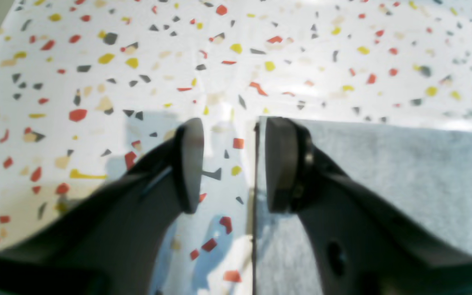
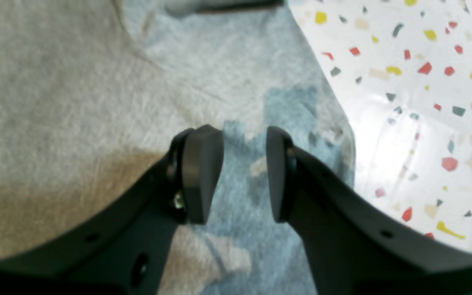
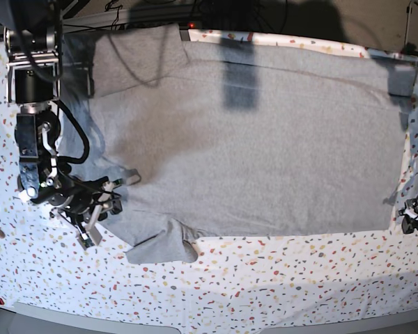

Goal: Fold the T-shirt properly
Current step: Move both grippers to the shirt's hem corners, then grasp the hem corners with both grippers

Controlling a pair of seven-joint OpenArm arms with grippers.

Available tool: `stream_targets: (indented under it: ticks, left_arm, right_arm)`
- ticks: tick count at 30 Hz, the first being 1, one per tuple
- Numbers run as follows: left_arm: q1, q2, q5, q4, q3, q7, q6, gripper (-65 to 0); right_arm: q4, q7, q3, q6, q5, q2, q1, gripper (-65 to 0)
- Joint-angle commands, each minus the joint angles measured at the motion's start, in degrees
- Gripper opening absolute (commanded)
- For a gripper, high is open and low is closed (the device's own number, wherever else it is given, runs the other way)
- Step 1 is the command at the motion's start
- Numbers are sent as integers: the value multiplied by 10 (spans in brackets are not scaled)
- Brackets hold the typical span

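The heather-grey T-shirt lies spread flat across the speckled table, with no lettering showing. A short sleeve sticks out at its lower left. My right gripper hovers by that sleeve. In the right wrist view it stands open over the grey cloth, close to the cloth's edge. My left gripper is at the shirt's lower right corner. Seen from the left wrist, it is open and straddles the straight edge of the shirt, one finger over bare table, the other over fabric.
The table cover is white with red, yellow and black flecks, and a band of it shows along the front. The right arm's column stands at the back left. Shadows fall on the shirt's far edge.
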Motion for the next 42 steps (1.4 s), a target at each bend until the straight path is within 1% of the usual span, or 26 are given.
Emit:
stream_targets:
  ticks: [1,5,7,9,11,14,20,24,26,29,31,32,33,36,37,39,42]
  left_arm:
    - [-32,0,11,-13,-2,-16,-4,-443]
    - [-52,28,67,-83,-2,-61,-3,-451]
    - [-50,37,94,-101,-2,-83,-3,-450]
    - [-49,40,108,-117,-2,-97,-3,-450]
    - [-49,38,108,-127,-2,-102,0,-450]
    - [-49,36,108,-129,-2,-106,34,-450]
    - [-38,43,108,-129,-2,-119,34,-450]
    - [-12,50,108,-129,-2,-131,36,-451]
    - [1,52,108,-129,-2,-146,36,-451]
    - [12,54,108,-129,-2,-146,44,-451]
    - [15,57,108,-129,-2,-145,44,-451]
    - [16,57,108,-129,-2,-142,44,-460]
    - [16,58,107,-129,-2,-141,44,-486]
    - [16,60,100,-129,-2,-143,44,-605]
    - [16,62,96,-129,-2,-144,44,-625]
    - [15,64,94,-129,-2,-153,44,-631]
    - [18,65,102,-129,-2,-209,44,-632]
  right_arm:
    - [9,8,4,6,5,9,15,-423]
    - [9,-14,4,7,4,10,15,-423]
    - [9,-18,4,7,-5,10,15,-423]
    - [9,-18,4,7,-6,10,15,-423]
    - [9,-21,4,7,-6,9,15,-423]
    - [9,-22,4,7,-6,10,15,-423]
    - [9,-36,4,7,-6,10,15,-423]
    - [9,-43,4,7,-6,10,15,-423]
    - [9,-43,4,7,-5,9,15,-423]
    - [9,-43,4,7,-4,9,15,-423]
    - [9,-43,4,7,-3,9,15,-423]
    - [9,-43,4,7,-4,9,15,-423]
    - [9,-43,4,7,-3,9,15,-423]
    - [9,-43,4,7,-4,10,15,-423]
    - [9,-43,4,7,-4,9,15,-423]
    - [9,-38,4,7,-4,9,16,-423]
    - [9,-30,4,7,-4,9,20,-423]
